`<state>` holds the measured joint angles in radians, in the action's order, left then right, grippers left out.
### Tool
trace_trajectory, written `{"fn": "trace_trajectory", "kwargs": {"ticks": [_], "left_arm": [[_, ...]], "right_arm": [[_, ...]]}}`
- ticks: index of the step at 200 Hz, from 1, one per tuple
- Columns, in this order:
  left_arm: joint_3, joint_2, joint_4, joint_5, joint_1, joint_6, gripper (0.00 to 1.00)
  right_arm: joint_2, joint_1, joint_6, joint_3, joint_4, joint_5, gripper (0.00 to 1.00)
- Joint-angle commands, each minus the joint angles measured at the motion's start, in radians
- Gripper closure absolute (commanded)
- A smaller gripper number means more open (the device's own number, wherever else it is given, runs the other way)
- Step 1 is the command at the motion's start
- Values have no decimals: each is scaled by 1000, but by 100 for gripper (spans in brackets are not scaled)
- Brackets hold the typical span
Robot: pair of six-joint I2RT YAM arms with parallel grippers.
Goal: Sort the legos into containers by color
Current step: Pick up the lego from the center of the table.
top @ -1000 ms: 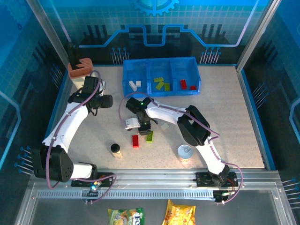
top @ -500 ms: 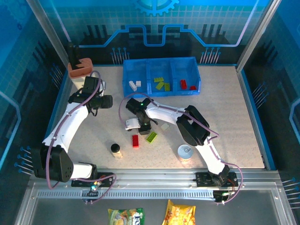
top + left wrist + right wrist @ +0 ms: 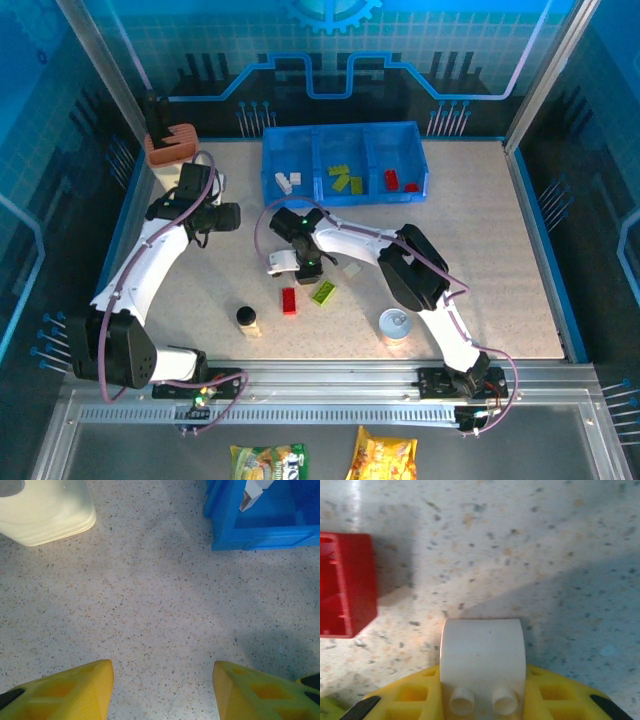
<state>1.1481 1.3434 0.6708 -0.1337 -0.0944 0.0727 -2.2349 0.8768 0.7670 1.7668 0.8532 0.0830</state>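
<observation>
Near the worktop's [image 3: 500, 250] middle, the right tool [image 3: 482, 700] is clamped on a white lego [image 3: 482, 652], beside a red lego [image 3: 345, 585]. Its left counterpart, the left tool [image 3: 162, 690], stands apart near the blue containers [image 3: 260, 542].

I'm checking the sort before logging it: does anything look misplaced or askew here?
Nothing is misplaced in the blue bin: each compartment holds a single colour. On the table, the loose green brick lies at a slant beside the straighter red brick. That is mildly askew; nothing looks spilled or damaged.
</observation>
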Motion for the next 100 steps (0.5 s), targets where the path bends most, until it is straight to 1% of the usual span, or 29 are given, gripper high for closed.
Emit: {"fn": "trace_trajectory", "kwargs": {"ticks": [1,63,100], "left_arm": [[-13,-16,-3,22,12,7,44],[-13,-16,-2,25,13,8,44],[-14,-21,-4,25,14,7,44]], "right_arm": [[61,-22,1,-7,-69,34,74],[71,-45,29,43,-227,143,73],[48,-51,71,73,-384,228,73]]}}
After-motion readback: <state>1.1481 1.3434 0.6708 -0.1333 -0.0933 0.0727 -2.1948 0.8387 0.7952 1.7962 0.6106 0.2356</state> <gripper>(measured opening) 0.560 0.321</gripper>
